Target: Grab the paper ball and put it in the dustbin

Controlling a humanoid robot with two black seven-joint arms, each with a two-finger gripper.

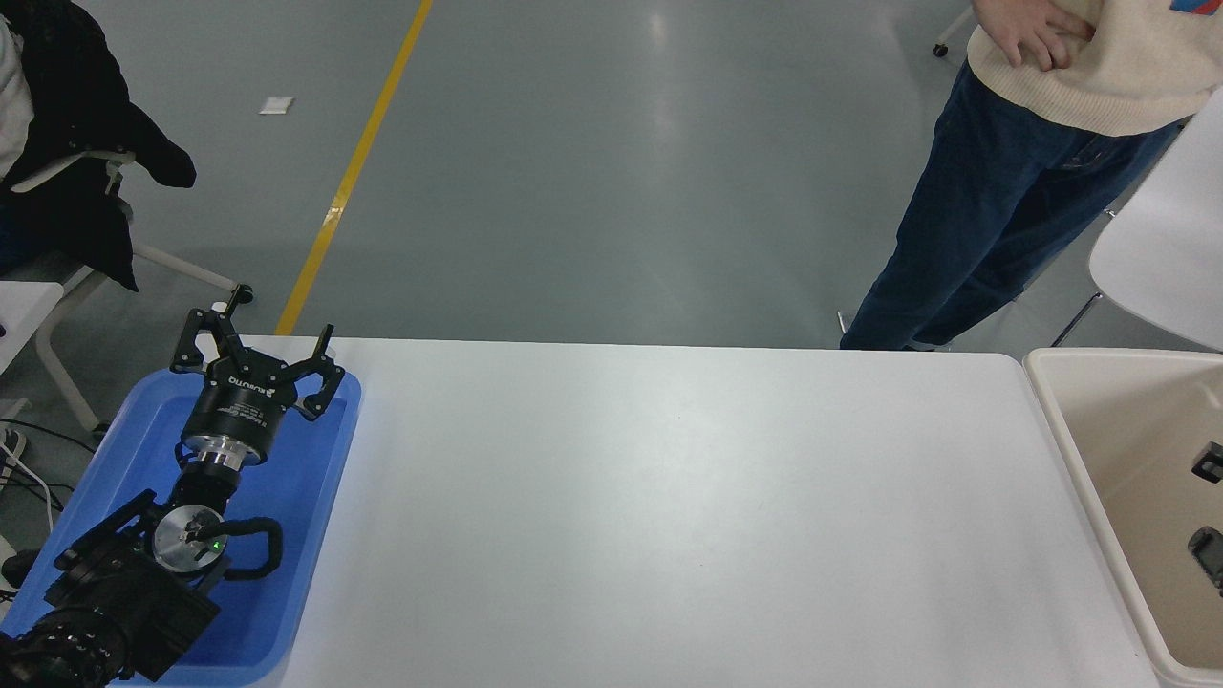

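Over the glossy blue tray [315, 535], left gripper [260, 336] — black fingers [196, 336] splayed, empty — right gripper's [1208, 506] state unclear above smooth cream dustbin [1061, 406].

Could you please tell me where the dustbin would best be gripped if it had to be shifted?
The dustbin is probably best taken by its thick rounded rim on the left wall, coming down from above: the rim is open at the top, and the smooth walls offer no other hold.

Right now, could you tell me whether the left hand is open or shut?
Open: the left hand hangs above the blue tray with its fingers spread wide and nothing between them.
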